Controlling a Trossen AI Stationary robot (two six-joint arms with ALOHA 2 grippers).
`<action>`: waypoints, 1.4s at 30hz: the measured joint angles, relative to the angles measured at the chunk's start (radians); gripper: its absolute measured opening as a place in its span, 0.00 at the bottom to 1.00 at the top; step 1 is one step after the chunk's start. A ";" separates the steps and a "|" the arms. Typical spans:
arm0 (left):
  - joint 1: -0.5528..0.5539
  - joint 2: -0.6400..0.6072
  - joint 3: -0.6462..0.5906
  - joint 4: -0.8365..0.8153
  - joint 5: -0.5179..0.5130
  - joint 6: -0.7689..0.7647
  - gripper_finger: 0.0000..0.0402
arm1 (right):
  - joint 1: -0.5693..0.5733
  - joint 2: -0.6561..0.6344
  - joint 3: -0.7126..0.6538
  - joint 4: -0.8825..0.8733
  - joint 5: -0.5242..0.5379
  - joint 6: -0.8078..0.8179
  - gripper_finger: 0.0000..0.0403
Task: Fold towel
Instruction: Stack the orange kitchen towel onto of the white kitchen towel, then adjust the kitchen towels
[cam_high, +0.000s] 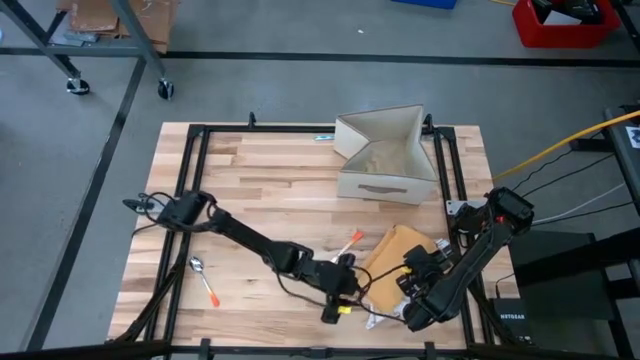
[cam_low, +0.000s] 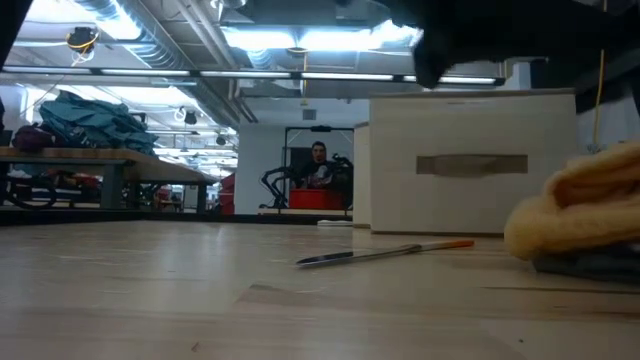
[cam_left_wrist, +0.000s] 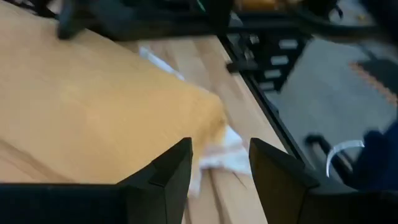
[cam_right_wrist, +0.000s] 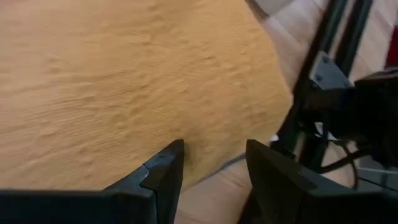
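Scanning from the left of the table, I see a spoon (cam_high: 197, 264) lying apart from the work, with bare wood around it, and an orange-handled tool close beside the towel. My left gripper (cam_high: 345, 290) hovers near the front edge, jaws parted and holding nothing, its tips just beside the near corner of the towel (cam_high: 398, 252). That tan towel lies folded toward the front right of the table, in front of the cardboard box (cam_high: 385, 155), with a scrap of white paper (cam_left_wrist: 219, 155) poking out by its corner. My right gripper (cam_high: 418, 300) hovers at the towel's front right, jaws likewise open with no cloth between them.

I judge the fold well along: the cloth looks squared, not rumpled (a fairly neat rectangle shows from above).

Room is tight on the right, where the towel reaches near the black frame rail (cam_high: 452, 190); open board lies to the left and centre.
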 joint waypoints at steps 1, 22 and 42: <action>-0.007 -0.012 0.000 -0.034 0.000 0.009 0.38 | 0.000 0.000 -0.016 0.003 -0.013 0.000 0.44; -0.037 -0.153 0.002 -0.526 -0.006 -0.038 0.38 | -0.009 -0.003 -0.250 0.623 0.073 0.181 0.44; -0.076 -0.330 0.003 -0.896 -0.019 -0.217 0.38 | -0.293 -0.006 -0.253 1.313 0.311 -0.362 0.44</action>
